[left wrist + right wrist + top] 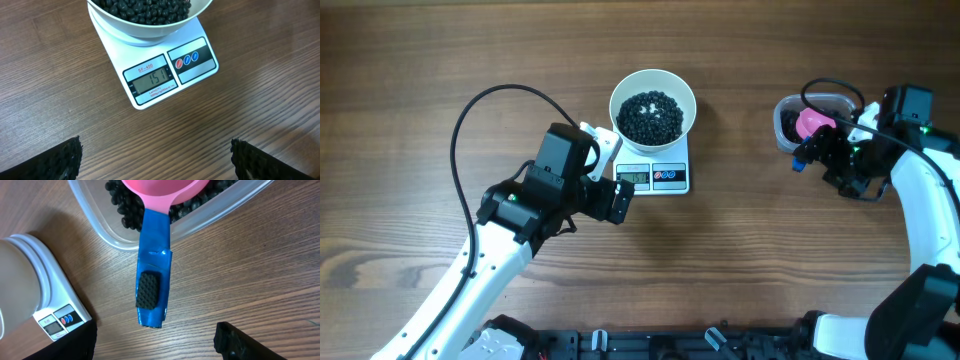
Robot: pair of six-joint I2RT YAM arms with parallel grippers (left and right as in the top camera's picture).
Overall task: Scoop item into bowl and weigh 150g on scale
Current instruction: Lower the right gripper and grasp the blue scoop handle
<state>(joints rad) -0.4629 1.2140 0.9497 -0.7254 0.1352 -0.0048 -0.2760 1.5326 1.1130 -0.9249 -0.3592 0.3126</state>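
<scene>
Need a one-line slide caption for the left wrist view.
Open left gripper faces the scale, which reads 151 with the white bowl of black beans on it.

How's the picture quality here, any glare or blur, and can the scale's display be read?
Overhead: even, soft light with faint shadows; the display on the small white digital scale is too tiny to read. Left wrist: sharp, no glare, the digits read 151. Right wrist: a bright sheen on the blue taped scoop handle; the right gripper shows only as dark, featureless corners.
</scene>
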